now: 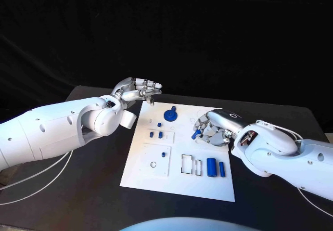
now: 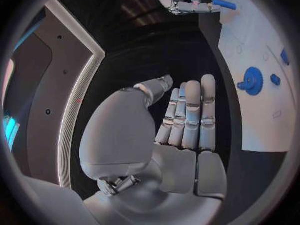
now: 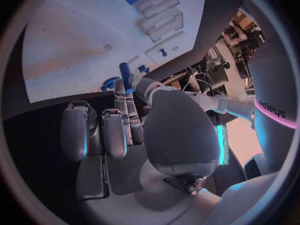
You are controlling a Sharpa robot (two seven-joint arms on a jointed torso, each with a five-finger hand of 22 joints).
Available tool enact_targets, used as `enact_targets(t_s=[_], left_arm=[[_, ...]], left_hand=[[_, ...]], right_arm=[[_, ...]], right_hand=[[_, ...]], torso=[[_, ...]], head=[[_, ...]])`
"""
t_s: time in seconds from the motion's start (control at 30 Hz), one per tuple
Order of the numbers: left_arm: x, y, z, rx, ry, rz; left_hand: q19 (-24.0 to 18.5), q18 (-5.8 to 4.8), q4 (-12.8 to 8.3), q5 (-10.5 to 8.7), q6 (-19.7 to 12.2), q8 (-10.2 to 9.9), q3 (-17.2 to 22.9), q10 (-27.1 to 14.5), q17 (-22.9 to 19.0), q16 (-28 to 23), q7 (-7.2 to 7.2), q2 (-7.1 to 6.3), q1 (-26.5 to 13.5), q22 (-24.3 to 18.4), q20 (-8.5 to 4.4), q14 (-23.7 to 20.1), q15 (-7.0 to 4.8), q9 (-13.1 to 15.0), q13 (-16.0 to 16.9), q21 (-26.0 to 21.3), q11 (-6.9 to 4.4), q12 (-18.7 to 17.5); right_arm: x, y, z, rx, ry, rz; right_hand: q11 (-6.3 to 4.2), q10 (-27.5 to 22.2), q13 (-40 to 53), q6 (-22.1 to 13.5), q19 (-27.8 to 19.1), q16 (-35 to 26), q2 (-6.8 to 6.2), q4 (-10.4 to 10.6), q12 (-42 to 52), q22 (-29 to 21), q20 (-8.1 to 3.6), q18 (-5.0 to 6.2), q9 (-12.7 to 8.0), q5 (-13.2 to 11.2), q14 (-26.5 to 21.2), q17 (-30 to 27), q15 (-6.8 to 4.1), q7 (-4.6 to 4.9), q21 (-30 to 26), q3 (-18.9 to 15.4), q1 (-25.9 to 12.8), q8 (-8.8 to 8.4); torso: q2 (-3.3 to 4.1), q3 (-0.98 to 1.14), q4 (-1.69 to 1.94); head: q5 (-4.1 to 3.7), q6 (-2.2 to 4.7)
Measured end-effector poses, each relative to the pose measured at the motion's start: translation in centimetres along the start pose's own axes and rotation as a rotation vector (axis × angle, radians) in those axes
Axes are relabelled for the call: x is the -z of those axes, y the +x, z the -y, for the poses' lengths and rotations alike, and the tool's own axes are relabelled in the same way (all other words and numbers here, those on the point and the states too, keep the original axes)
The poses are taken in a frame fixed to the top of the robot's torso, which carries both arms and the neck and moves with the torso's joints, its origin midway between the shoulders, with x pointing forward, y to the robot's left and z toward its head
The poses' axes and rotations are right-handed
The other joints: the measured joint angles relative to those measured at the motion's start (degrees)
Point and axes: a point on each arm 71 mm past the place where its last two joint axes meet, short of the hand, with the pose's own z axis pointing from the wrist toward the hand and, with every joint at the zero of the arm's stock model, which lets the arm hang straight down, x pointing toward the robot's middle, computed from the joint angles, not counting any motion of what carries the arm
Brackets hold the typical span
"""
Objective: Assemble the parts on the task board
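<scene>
The white task board (image 1: 182,180) lies in the middle of the black table. My right hand (image 1: 213,128) hovers over the board's middle and pinches a short blue peg (image 1: 197,134) between thumb and fingertips; the peg (image 3: 125,71) points toward the board, and the peg (image 2: 223,5) also appears in the left wrist view. My left hand (image 1: 139,90) hangs above the board's far left corner with its fingers (image 2: 190,112) straight, side by side, holding nothing. A blue round gear (image 1: 170,115) stands near the board's far edge. Two blue cylinders (image 1: 216,168) lie in slots near the right edge.
Small blue pieces (image 1: 157,134) sit in the board's left part, with another (image 1: 163,155) and a dark ring (image 1: 152,165) on a raised square plate. Empty rectangular slots (image 1: 188,163) lie left of the cylinders. White cables (image 1: 42,183) trail over the table at the left.
</scene>
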Motion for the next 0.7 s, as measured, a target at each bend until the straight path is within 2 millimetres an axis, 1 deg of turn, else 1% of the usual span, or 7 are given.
enact_targets(t_s=[0.13, 0.2, 0.3, 0.43, 0.63, 0.7], left_arm=[[0.0, -0.1, 0.0, -0.001, -0.001, 0.003], [-0.1, -0.1, -0.1, -0.001, -0.001, 0.003], [-0.1, -0.1, -0.1, -0.001, -0.001, 0.004], [-0.2, 0.0, -0.1, -0.001, -0.001, 0.002], [-0.5, 0.2, -0.1, 0.0, 0.0, -0.002], [-0.6, 0.4, -0.1, 0.001, 0.001, -0.005]], left_hand=[[0.0, 0.0, 0.0, 0.0, 0.0, 0.0, 0.0, 0.0, 0.0, 0.0, 0.0, 0.0, 0.0, 0.0, 0.0, 0.0, 0.0, 0.0, 0.0, 0.0, 0.0, 0.0], [0.0, 0.0, 0.0, 0.0, 0.0, 0.0, 0.0, 0.0, 0.0, 0.0, 0.0, 0.0, 0.0, 0.0, 0.0, 0.0, 0.0, 0.0, 0.0, 0.0, 0.0, 0.0], [0.0, 0.0, 0.0, 0.0, 0.0, 0.0, 0.0, 0.0, 0.0, 0.0, 0.0, 0.0, 0.0, 0.0, 0.0, 0.0, 0.0, 0.0, 0.0, 0.0, 0.0, 0.0], [0.0, 0.0, 0.0, 0.0, 0.0, 0.0, 0.0, 0.0, 0.0, 0.0, 0.0, 0.0, 0.0, 0.0, 0.0, 0.0, 0.0, 0.0, 0.0, 0.0, 0.0, 0.0], [0.0, 0.0, 0.0, 0.0, 0.0, 0.0, 0.0, 0.0, 0.0, 0.0, 0.0, 0.0, 0.0, 0.0, 0.0, 0.0, 0.0, 0.0, 0.0, 0.0, 0.0, 0.0], [0.0, 0.0, 0.0, 0.0, 0.0, 0.0, 0.0, 0.0, 0.0, 0.0, 0.0, 0.0, 0.0, 0.0, 0.0, 0.0, 0.0, 0.0, 0.0, 0.0, 0.0, 0.0]], right_arm=[[-0.1, -0.3, -2.5, -0.045, -0.055, 0.011], [-0.4, -0.1, -3.5, -0.064, -0.079, 0.011], [-0.9, 0.4, -4.9, -0.092, -0.111, 0.004], [-1.5, 2.0, -7.1, -0.134, -0.158, -0.022], [-2.2, 4.7, -10.1, -0.172, -0.233, -0.057], [-2.6, 5.4, -10.8, -0.172, -0.251, -0.064]], right_hand=[[0.0, 0.0, 0.0, 0.0, 0.0, 0.2, 0.02, 0.0, 0.0, 0.0, 0.0, 0.0, 0.0, 0.0, 0.0, 0.1, 0.0, -0.01, 0.0, 0.0, 0.0, 0.0], [0.01, 0.0, 0.0, 0.0, 0.0, 0.2, 0.08, 0.0, 0.0, 0.0, 0.0, 0.0, 0.0, -0.1, 0.0, 0.1, 0.0, -0.01, 0.0, 0.0, -0.1, 0.0], [0.01, 0.0, 0.0, -0.1, 0.0, 0.2, 0.08, -0.2, 0.0, 0.0, 0.0, 0.0, 0.0, -0.1, 0.0, 0.0, 0.0, -0.06, 0.0, 0.2, -0.1, 0.0], [0.01, 0.0, 0.0, -0.1, 0.0, 0.2, 0.08, -0.2, -0.2, 0.0, 0.0, -0.01, 0.0, 0.1, 0.0, 0.0, 0.0, -0.11, 0.0, 0.2, -0.1, 0.0], [0.02, 0.0, -0.1, -0.2, 0.0, 0.2, 0.07, -0.2, -0.2, 0.0, 0.0, 0.0, 0.0, 0.2, 0.0, 0.0, 0.01, -0.2, 0.0, 0.6, -0.1, 0.0], [0.02, 0.0, -0.1, -0.2, 0.0, 0.2, 0.07, -0.2, -0.2, 0.0, 0.0, -0.01, 0.0, 0.2, 0.0, 0.0, 0.01, -0.21, 0.0, 0.6, -0.1, 0.0]], torso=[[0.01, 0.04, 0.03], [0.01, 0.01, 0.09], [0.01, -0.03, 0.15], [0.01, -0.07, 0.16], [0.01, -0.14, 0.15], [0.01, -0.14, 0.19]], head=[[0.16, -0.04], [0.25, -0.09], [0.59, -0.25], [1.27, -0.58], [1.89, -0.75], [2.02, -0.81]])
